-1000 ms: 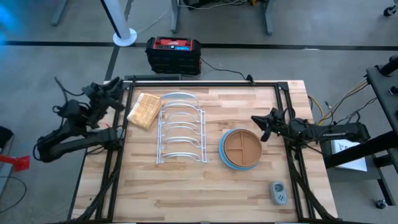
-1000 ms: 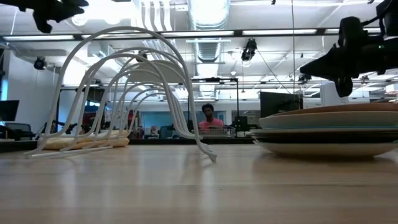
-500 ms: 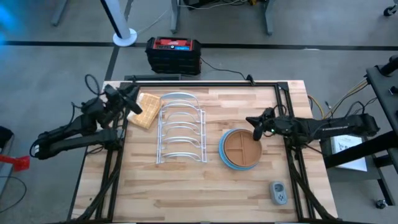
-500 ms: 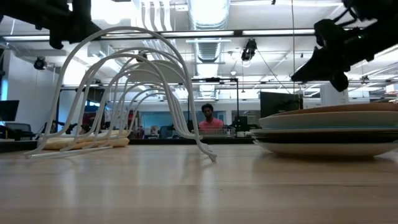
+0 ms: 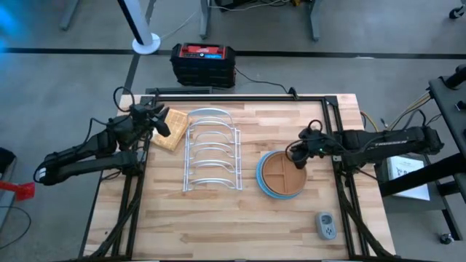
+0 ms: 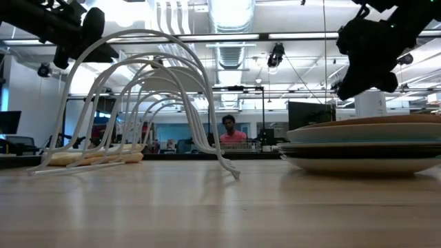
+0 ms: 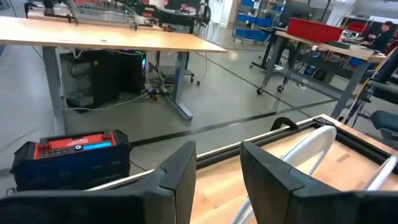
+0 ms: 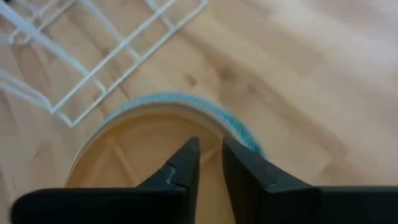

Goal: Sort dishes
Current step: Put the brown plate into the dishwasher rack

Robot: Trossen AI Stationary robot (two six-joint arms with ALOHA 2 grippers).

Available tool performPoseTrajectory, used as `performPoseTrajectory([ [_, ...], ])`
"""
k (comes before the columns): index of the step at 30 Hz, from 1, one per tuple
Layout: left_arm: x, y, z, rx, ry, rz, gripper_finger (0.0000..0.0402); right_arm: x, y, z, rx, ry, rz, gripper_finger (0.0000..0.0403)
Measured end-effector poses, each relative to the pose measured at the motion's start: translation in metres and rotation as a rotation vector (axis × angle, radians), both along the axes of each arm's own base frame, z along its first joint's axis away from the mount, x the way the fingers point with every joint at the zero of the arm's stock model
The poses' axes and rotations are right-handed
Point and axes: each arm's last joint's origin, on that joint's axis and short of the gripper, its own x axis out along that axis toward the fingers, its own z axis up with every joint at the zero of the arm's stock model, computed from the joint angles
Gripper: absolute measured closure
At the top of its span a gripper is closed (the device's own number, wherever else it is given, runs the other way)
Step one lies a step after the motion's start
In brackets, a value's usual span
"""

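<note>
The dishes lie flat in one stack on the wooden table, directly below the right gripper, whose narrowly parted jaws point down over the stack's far right edge. On top is a brown wooden divided plate, round, with raised ribs splitting it into compartments. Under it a light blue rim shows on all but the right side. From table height the stack shows perhaps four layers, the lowest off-white; the middle colours are hard to tell.
</note>
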Motion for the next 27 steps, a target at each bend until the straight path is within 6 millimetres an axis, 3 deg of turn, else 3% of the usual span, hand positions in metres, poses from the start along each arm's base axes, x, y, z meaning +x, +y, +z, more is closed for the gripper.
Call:
performPoseTrajectory([
  [6,0.003,0.001,-0.004,-0.022,0.026,0.003,0.0286,-0.006,0.003,-0.013,0.164,0.152,-0.019,0.0275],
  [13,0.010,0.004,-0.009,-0.040,0.078,0.006,0.0286,-0.014,0.005,-0.020,0.248,0.277,-0.093,0.0239],
  [27,0.013,0.005,-0.011,-0.046,0.099,0.007,0.0286,-0.008,0.006,-0.030,0.234,0.342,-0.096,0.0264],
])
